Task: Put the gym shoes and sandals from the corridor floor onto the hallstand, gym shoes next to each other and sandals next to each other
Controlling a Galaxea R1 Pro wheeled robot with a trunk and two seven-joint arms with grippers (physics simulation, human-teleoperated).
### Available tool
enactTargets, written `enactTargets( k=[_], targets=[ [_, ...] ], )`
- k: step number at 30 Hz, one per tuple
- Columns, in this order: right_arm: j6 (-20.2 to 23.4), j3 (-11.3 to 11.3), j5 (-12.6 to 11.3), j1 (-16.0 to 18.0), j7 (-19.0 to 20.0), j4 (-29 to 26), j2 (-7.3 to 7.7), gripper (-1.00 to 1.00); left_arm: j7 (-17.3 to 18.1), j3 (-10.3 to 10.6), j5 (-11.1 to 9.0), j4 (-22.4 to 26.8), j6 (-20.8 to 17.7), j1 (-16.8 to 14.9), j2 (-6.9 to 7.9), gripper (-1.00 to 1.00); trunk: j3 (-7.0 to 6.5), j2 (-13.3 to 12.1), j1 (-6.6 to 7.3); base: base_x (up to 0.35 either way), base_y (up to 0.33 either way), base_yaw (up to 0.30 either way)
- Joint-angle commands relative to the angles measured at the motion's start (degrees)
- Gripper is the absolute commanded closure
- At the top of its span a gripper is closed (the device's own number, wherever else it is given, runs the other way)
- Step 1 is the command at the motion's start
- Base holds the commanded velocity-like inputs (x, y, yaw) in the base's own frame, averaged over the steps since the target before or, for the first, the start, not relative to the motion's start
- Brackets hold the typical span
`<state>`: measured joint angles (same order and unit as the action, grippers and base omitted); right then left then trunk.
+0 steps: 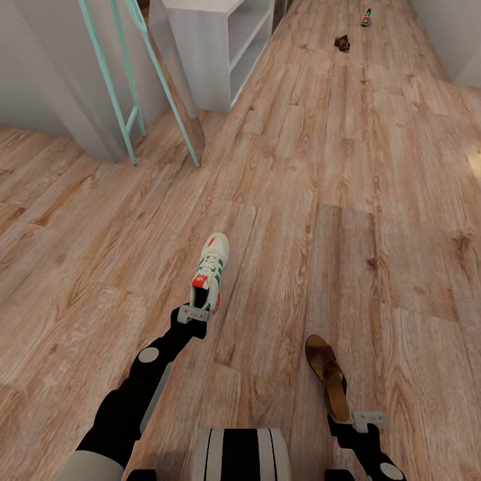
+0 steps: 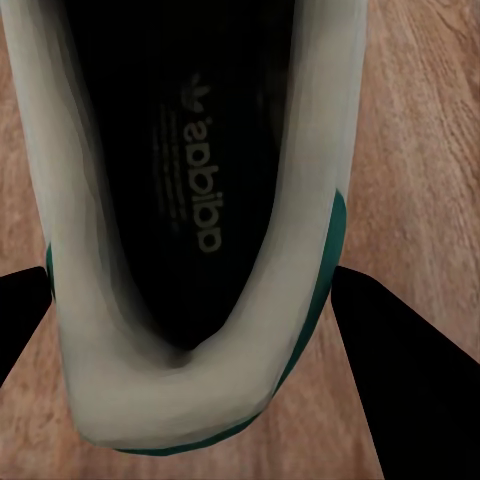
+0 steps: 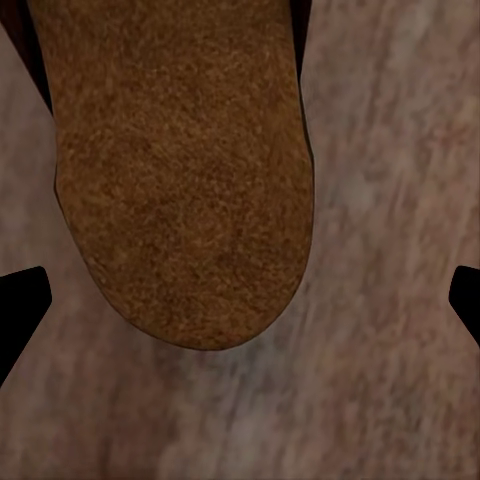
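Observation:
A white gym shoe (image 1: 211, 270) with green stripes hangs toe-forward over the corridor floor (image 1: 374, 200), and my left gripper (image 1: 194, 313) is shut on its heel. The left wrist view looks into that gym shoe (image 2: 190, 200), with dark fingers (image 2: 410, 370) pressed against its sides. A brown sandal (image 1: 327, 375) lies just ahead of my right gripper (image 1: 366, 419). The right wrist view has the sandal's tan insole (image 3: 180, 170) between widely spread fingertips (image 3: 20, 310) that do not touch it. A second sandal (image 1: 342, 43) and a second gym shoe (image 1: 366, 17) lie far down the corridor. The white hallstand (image 1: 220, 40) stands at the far left.
A teal-framed leaning stand (image 1: 137, 87) sits in front of the hallstand, against a grey wall on the left. A white wall corner (image 1: 461, 47) closes the far right. Wood planks run between me and the far shoes. My base (image 1: 240, 454) is at the bottom.

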<state>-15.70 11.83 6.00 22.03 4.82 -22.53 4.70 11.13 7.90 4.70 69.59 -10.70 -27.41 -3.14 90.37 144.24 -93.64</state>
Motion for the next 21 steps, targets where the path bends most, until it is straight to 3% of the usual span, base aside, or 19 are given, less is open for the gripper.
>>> enactTargets(
  k=[1,11,21],
  targets=[
    [-0.21,0.49,0.59,0.03,0.37,0.02,-0.04,-1.0,0.23,-0.08,0.52,0.06,-0.2,-0.01,-0.03,1.0,0.04,0.01,0.01,0.0,0.0,0.0],
    [-0.21,0.47,0.59,0.03,0.37,0.06,-0.04,-1.0,0.35,-0.15,0.45,-0.28,0.18,-0.01,-0.03,1.0,0.07,0.01,0.01,0.003,0.0,0.0],
    [-0.21,0.47,0.59,0.03,0.37,0.0,-0.04,-1.0,0.11,-0.15,0.65,-0.58,0.22,0.06,-0.03,1.0,0.07,0.01,0.01,0.142,0.037,0.0]
  ],
)
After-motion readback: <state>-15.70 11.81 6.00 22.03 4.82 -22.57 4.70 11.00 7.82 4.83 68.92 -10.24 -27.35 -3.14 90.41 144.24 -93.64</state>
